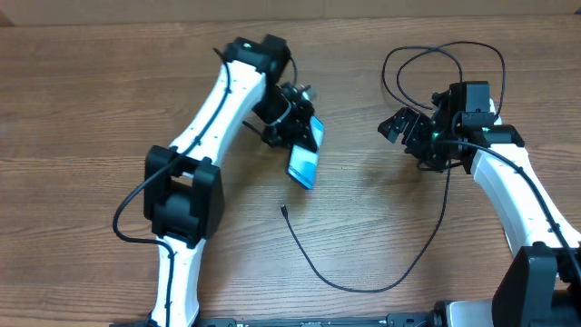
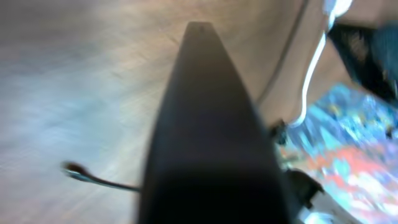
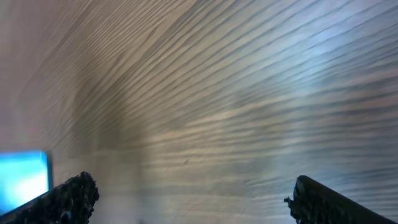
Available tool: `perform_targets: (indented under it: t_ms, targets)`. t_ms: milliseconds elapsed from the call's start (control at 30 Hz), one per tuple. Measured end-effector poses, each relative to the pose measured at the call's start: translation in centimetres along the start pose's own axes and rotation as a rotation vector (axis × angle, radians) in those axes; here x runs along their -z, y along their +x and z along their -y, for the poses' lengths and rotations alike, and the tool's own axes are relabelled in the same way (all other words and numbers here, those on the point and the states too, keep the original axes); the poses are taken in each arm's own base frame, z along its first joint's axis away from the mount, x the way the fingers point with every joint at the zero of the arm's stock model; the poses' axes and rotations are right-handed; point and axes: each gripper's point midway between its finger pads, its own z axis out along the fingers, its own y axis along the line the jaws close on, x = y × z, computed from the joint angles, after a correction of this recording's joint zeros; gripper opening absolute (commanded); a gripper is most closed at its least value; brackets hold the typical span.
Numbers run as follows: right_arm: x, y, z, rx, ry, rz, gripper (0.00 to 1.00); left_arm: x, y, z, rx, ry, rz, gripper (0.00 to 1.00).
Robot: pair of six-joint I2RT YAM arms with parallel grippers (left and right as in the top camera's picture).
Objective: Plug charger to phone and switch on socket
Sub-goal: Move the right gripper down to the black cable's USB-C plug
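The left gripper [image 1: 297, 138] grips the tilted phone [image 1: 303, 166], the right gripper [image 1: 404, 130] hangs spread and empty, and the charger [image 1: 285, 212] lies on the table [image 1: 82, 109].

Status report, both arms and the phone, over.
Left gripper shut on phone, tilted. Right gripper open, empty. Charger tip loose on table, unplugged. Socket not in view.

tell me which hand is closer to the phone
Left. The left hand is on the phone, gripping it around the middle. The open right hand is well apart from it, off to the right in the overhead view.
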Motion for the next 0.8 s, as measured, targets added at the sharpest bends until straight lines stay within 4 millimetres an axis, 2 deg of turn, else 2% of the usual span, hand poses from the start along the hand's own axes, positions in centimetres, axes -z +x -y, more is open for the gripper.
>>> perform_targets:
  t_ms: [100,200,267,400,533,700,800]
  targets:
    - [0.0,0.7,-0.9,0.004,-0.052,-0.038,0.73,2.0,-1.8,-2.3,0.034,-0.007,0.07,0.04]
    - [-0.3,2.0,-1.8,0.05,-0.072,-0.082,0.63,4.2,-2.8,-4.7,0.091,0.003,0.121,0.04]
    - [-0.7,4.0,-2.4,0.106,-0.059,-0.14,0.56,5.5,-3.2,-6.2,0.131,0.012,0.144,0.04]
    - [-1.8,10.2,-3.8,0.276,0.021,-0.294,0.53,8.0,-3.3,-9.1,0.214,0.024,0.178,0.04]
    - [-2.6,15.1,-5.3,0.467,0.084,-0.376,0.53,9.0,-3.1,-10.4,0.251,0.031,0.191,0.04]
    - [-3.3,19.7,-6.7,0.688,0.145,-0.397,0.43,9.2,-3.0,-10.7,0.26,0.032,0.188,0.04]
    - [-3.8,21.1,-7.2,0.767,0.181,-0.377,0.36,9.2,-3.0,-10.7,0.26,0.033,0.187,0.04]
